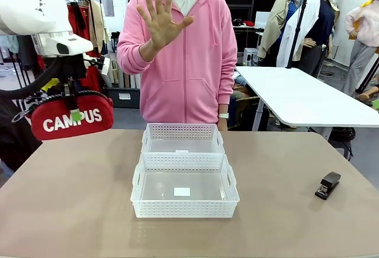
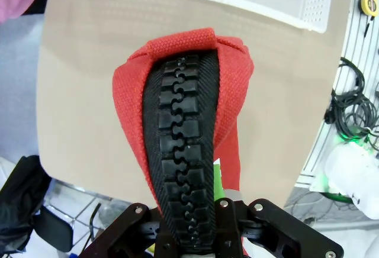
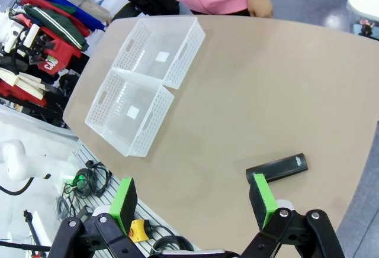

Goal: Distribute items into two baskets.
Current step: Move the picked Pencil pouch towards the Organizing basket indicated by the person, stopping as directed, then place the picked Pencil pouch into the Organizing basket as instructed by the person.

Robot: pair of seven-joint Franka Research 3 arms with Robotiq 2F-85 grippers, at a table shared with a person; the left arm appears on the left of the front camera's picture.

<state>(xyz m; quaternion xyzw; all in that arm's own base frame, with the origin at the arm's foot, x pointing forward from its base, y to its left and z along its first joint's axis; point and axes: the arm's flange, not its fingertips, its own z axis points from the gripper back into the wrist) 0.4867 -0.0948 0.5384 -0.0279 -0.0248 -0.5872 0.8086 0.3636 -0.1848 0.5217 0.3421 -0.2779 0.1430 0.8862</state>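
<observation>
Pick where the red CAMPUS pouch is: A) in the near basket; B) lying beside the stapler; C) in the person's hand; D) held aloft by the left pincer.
D: the left pincer is shut on the pouch, which hangs in the air above the table.

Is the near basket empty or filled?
Empty: near basket holds only a white sticker; pouch hangs in left gripper, stapler on table.

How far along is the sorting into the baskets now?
Nothing is placed yet: the near basket and the far basket are empty. In hand: the left gripper holds the red CAMPUS pouch aloft. To do: the black stapler lies on the table near the open right gripper.
</observation>
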